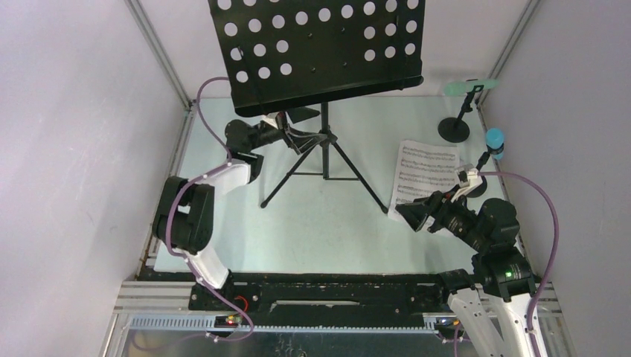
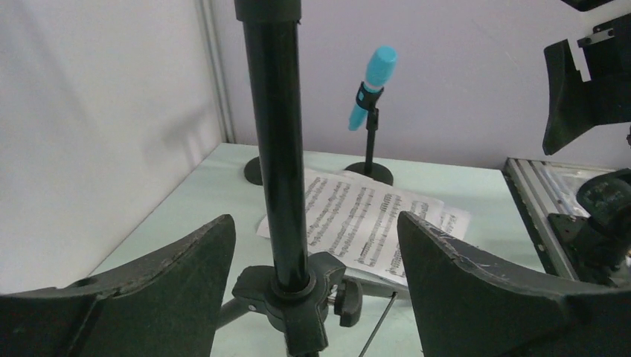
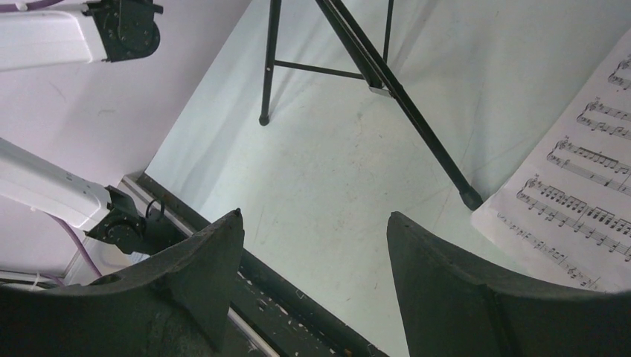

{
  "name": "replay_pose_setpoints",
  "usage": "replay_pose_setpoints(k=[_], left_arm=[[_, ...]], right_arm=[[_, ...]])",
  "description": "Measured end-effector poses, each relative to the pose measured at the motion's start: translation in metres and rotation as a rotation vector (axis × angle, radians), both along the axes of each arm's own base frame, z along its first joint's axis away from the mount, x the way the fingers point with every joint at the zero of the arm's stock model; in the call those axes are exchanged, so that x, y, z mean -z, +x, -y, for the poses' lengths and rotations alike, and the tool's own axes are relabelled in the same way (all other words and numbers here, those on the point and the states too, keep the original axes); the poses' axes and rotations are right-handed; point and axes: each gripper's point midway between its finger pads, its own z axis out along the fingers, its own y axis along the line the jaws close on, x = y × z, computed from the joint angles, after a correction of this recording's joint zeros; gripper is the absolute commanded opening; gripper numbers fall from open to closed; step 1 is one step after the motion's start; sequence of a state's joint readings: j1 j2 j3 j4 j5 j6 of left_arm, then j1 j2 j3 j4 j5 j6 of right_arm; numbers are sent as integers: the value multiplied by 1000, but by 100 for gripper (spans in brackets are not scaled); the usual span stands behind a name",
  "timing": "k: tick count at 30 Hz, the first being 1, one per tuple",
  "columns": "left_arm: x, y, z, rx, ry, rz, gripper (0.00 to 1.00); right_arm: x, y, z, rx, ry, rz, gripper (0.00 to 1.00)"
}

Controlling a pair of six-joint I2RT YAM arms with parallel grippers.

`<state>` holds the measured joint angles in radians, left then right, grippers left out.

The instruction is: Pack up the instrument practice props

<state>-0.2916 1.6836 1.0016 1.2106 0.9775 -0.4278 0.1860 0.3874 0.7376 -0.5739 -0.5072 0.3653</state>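
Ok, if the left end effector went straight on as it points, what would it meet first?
Most likely the music rack's upright pole, centred between its open fingers just above the tripod collar. The top view also puts the left end effector right beside that pole; exact depth is unclear.

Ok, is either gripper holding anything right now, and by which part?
Nothing held. The left gripper straddles the music rack's pole above the tripod collar, open, not touching. The right gripper is open and empty.

Right claw gapes above table; tripod foot perhaps touches sheet music.
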Motion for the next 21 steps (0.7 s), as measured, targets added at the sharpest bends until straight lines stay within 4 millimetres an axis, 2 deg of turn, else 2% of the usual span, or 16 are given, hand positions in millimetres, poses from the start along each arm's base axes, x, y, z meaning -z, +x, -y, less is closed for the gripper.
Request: replay_pose_setpoints(k=[2, 5, 6, 13, 21], left_arm=[[2, 4, 4, 36, 14, -3, 83], [3, 13, 10, 85, 27, -11, 67], [5, 16, 13, 106, 32, -17, 64], [18, 28, 24, 210, 43, -86, 61], [26, 26, 26, 255, 52, -127, 51]], right_arm=[[1, -1, 0, 0, -1, -6, 78], [2, -1, 0, -2, -1, -12, 78], [2, -2, 0, -3, -1, -13, 78], [2, -4, -3, -18, 6, -19, 78], [2, -4, -4, -22, 10, -24, 78]])
